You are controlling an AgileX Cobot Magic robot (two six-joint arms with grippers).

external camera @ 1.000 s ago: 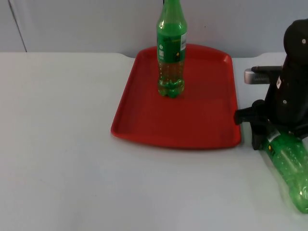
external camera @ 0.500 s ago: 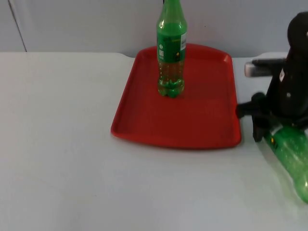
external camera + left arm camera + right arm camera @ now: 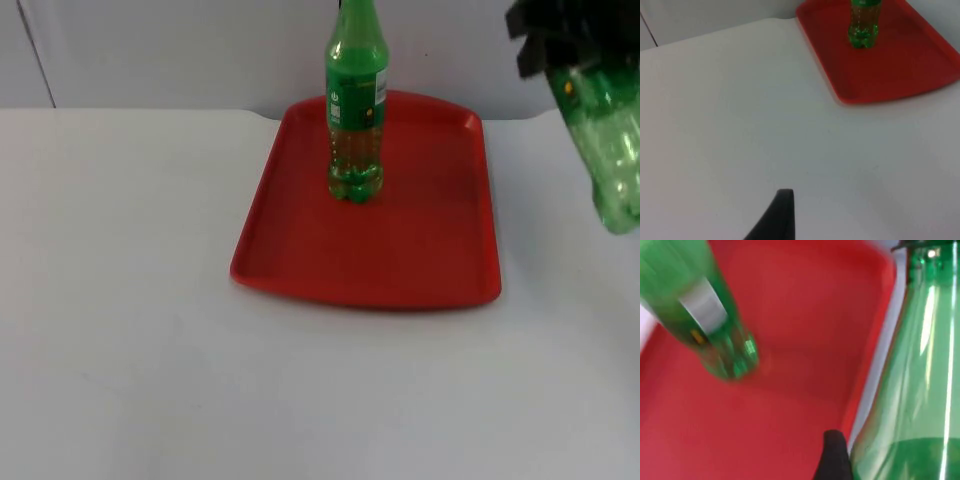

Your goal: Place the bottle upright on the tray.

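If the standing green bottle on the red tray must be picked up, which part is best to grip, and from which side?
Probably the narrow waist of the standing bottle, just under its label, from the open right side of the red tray. It stands upright near the tray's middle. The right end effector already holds the second bottle; the left end effector waits free.

the standing green bottle (image 3: 355, 95) has a label (image 3: 356, 100), but its words are too small to read.

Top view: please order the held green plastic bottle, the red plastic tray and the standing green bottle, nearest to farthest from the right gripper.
1. Held green plastic bottle, in the right gripper.
2. Red plastic tray, middle.
3. Standing green bottle, tray's middle part.
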